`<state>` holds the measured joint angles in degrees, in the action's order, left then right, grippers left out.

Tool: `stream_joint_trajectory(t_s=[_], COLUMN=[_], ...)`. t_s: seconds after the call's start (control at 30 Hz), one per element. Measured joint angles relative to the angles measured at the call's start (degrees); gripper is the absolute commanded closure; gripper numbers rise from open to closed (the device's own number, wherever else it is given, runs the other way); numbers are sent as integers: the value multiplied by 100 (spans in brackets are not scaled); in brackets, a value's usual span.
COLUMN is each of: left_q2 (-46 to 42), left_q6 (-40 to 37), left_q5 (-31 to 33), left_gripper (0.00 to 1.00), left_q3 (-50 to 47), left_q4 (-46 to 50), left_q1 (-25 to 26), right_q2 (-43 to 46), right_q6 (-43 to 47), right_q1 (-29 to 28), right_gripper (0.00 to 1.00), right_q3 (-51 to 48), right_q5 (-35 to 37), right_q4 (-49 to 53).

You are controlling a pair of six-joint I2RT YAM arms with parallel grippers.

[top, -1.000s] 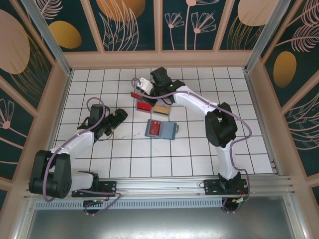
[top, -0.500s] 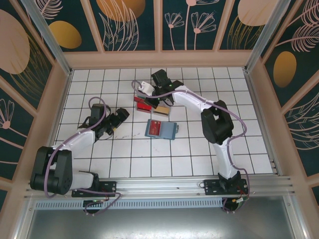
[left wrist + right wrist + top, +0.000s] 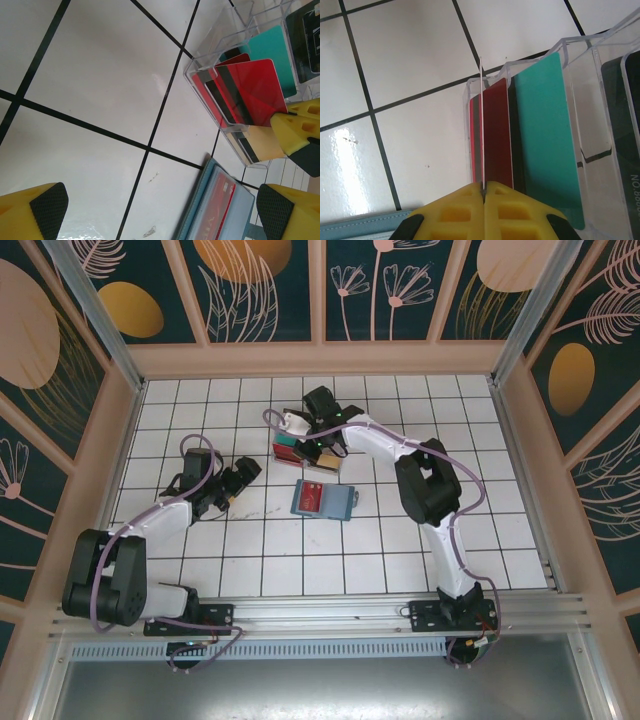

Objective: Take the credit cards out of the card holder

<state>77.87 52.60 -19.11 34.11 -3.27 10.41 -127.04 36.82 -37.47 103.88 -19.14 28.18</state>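
Since a second ago, your right gripper [image 3: 483, 187] has lowered its red card [image 3: 255, 90] into the end compartment on the 9 o'clock side of the clear tray [image 3: 590, 50]. That arm reaches far forward with its wrist bent down and its jaws clenched on the card's edge. Your left gripper [image 3: 238, 478] has barely shifted. It sits low, jaws spread wide and grasping nothing. One card holder [image 3: 322, 500] lies open at the tray's 5 o'clock, with one reddish card [image 3: 216, 202] in it.
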Motion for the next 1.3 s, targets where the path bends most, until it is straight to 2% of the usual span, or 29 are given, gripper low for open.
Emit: stream_joint_trajectory(t_s=[0.4,0.77,1.17,1.3], left_q2=[57,57,22,-74], left_q6=[-2,-2,-7,-50], left_q5=[-46,-146,-146,-142], left_gripper=[1,1,1,1], left_q3=[-4,-48,-48,-48], left_q4=[-66,-120,-118,-85], left_q1=[2,0,0,0], right_q2=[-50,-52,-4,553], right_q6=[63,28,-269,-763], right_q1=[9,37,42,42], right_gripper=[100,78,73,65], right_q3=[0,0,-17,-455], right_q5=[0,20,-17,-42], right_q4=[48,74,39,-238])
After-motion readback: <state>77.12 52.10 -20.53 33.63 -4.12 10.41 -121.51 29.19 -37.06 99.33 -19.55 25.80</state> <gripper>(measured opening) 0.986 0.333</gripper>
